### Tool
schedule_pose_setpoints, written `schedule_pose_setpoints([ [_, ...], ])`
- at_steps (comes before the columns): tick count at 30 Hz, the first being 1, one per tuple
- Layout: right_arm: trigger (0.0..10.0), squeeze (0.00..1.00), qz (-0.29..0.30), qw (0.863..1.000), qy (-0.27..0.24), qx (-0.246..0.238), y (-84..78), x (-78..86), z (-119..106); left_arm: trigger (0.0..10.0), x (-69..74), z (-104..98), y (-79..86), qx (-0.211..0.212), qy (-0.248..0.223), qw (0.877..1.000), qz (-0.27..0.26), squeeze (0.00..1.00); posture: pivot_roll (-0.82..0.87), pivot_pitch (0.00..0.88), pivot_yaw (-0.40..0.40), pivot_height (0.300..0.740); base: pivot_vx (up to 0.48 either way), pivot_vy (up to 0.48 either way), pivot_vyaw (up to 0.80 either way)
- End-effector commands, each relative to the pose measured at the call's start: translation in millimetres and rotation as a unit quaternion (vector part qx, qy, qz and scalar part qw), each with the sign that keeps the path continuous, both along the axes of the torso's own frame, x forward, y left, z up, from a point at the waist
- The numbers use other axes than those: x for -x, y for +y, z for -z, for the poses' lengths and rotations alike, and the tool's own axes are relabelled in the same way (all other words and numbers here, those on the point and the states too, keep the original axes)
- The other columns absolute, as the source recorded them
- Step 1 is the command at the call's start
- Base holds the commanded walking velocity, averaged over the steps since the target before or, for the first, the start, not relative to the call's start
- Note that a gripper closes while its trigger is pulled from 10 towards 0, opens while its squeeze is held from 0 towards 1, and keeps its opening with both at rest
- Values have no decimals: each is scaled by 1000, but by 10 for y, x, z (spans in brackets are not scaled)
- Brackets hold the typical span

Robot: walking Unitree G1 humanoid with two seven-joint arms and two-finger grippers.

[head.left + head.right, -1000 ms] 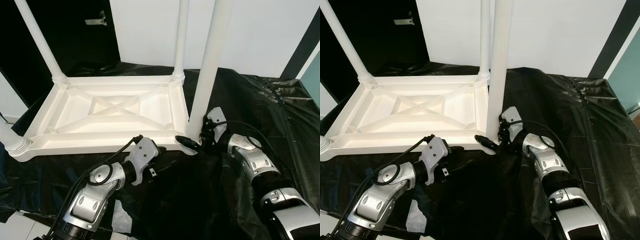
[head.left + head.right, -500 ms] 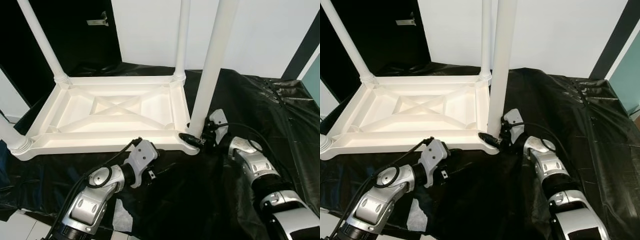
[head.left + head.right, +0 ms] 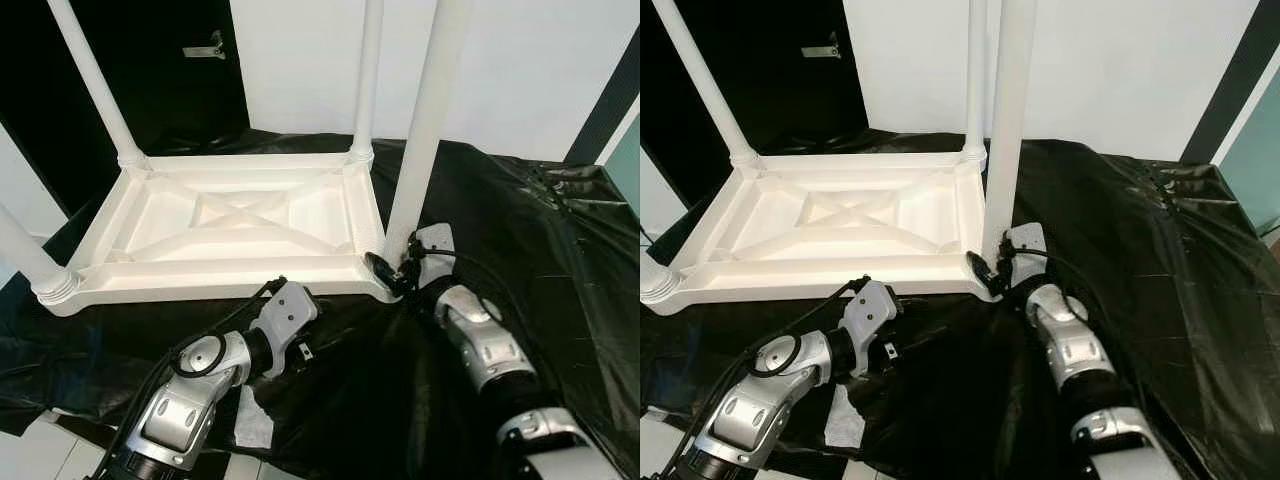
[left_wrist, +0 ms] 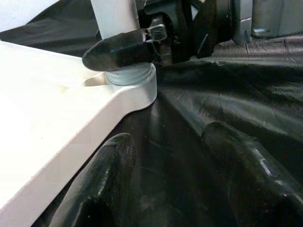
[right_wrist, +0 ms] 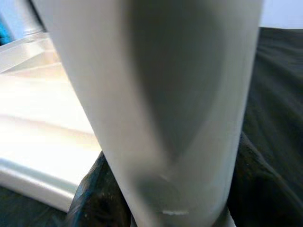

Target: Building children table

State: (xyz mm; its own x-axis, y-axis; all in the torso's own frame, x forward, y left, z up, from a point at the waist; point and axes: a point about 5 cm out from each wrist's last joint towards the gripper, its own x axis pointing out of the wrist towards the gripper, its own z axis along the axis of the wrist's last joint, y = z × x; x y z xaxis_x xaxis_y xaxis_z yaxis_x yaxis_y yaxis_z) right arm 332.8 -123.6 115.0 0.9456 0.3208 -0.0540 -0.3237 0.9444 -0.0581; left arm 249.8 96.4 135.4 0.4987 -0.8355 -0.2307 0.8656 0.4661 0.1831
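The white children's table (image 3: pixel 220 281) lies upside down on a black sheet. Three legs stand in its other corners, such as the far-right leg (image 3: pixel 368 70). The near-right leg (image 3: pixel 425 120) stands almost upright with its ribbed base (image 4: pixel 129 75) on the table's near-right corner. My right gripper (image 3: pixel 392 274) is shut on that leg just above the base, one black finger (image 4: pixel 123 49) across its front; the leg (image 5: pixel 161 94) is close up in the right wrist view. My left gripper (image 4: pixel 170 165) is open and low over the sheet beside the table's near edge (image 4: pixel 57 123).
The black plastic sheet (image 3: pixel 560 250) covers the floor, wrinkled at the right. A white wall runs behind, with a dark door (image 3: pixel 170 70) at the back left. A white scrap of paper (image 3: pixel 250 425) lies by my left arm. Pale floor shows at the bottom left.
The head camera has shifted a little. My right gripper has turned at the leg, which still stands nearly upright over the table's corner. The left arm has hardly moved.
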Motion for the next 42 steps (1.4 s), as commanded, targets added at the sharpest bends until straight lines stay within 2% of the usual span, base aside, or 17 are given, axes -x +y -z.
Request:
schedule_pose_setpoints([
  [1, 10000, 0, 88, 995, 47, 16, -130, 87, 216, 10000, 4, 8, 5, -2, -4, 1000, -4, 0, 26, 0, -40, 740, 0, 0, 0],
  [3, 10000, 0, 88, 995, 47, 16, -130, 87, 216, 10000, 4, 8, 5, -2, -4, 1000, -4, 0, 26, 0, -40, 740, 0, 0, 0],
  [4, 10000, 0, 139, 989, 51, -4, -21, 147, 236, 10000, 2, 10, -2, -3, -3, 1000, -3, 0, 29, 0, -44, 740, 0, 0, 0],
  [7, 10000, 0, 173, 983, 59, -24, 67, 171, 240, 10000, 1, 12, -14, -2, -4, 1000, -2, 0, 27, 0, -45, 740, 0, 0, 0],
  [14, 10000, 0, 158, 987, 18, -21, 74, 153, 97, 10000, -21, 3, -28, -2, -7, 1000, -1, 0, 33, 0, -51, 740, 0, 0, 0],
  [20, 10000, 0, 162, 986, 17, -22, 105, 158, 69, 10000, -37, -4, -27, -2, -10, 1000, -6, 0, 36, 0, -56, 740, 0, 0, 0],
  [21, 10000, 780, 157, 987, 9, -17, 121, 155, 40, 10000, -37, -5, -33, -1, -11, 1000, -6, 0, 37, 0, -57, 740, 0, 0, 0],
  [22, 10000, 1000, 154, 988, 4, -14, 131, 152, 20, 10000, -38, -6, -37, -1, -11, 1000, -6, 0, 37, 0, -57, 740, 0, 0, 0],
  [27, 10000, 1000, 109, 994, -24, -19, 121, 179, -53, 10000, -51, -23, -31, 0, -15, 1000, -7, 0, 41, 0, -58, 740, 0, 0, 0],
  [32, 10000, 1000, 58, 997, -39, -28, -10, 262, -74, 10000, -50, -30, -16, 0, -16, 1000, -9, 0, 38, 0, -55, 740, 0, 0, 0],
  [35, 10000, 1000, 7, 999, -31, -24, -99, 324, -42, 10000, -46, -26, -10, -1, -15, 1000, -9, 0, 28, 0, -46, 740, 0, 0, 0],
  [36, 10000, 1000, -38, 999, -30, -18, -189, 361, -33, 10000, -46, -24, -11, -1, -14, 1000, -6, 0, 19, 0, -34, 740, 0, 0, 0],
  [38, 10000, 1000, -47, 998, -25, -20, -221, 361, -30, 10000, -48, -23, -13, -1, -13, 1000, -5, 0, 19, 0, -34, 740, 0, 0, 0],
  [39, 10000, 937, -64, 997, -27, -14, -264, 349, -47, 10000, -54, -28, -14, -1, -13, 1000, -3, 0, 14, 0, -24, 740, 0, 0, 0],
  [40, 10000, 937, -64, 997, -27, -14, -264, 349, -47, 10000, -54, -28, -14, -1, -13, 1000, -3, 0, 14, 0, -24, 740, 0, 0, 0],
  [41, 10000, 0, -79, 996, -27, -11, -295, 333, -64, 10000, -62, -34, -13, -2, -14, 1000, -2, 0, 8, 0, -16, 740, 0, 0, 0],
  [42, 10000, 0, -95, 995, -28, -6, -316, 318, -82, 10000, -70, -38, -10, -2, -14, 1000, -1, 0, 8, 0, -14, 740, 0, 0, 0],
])
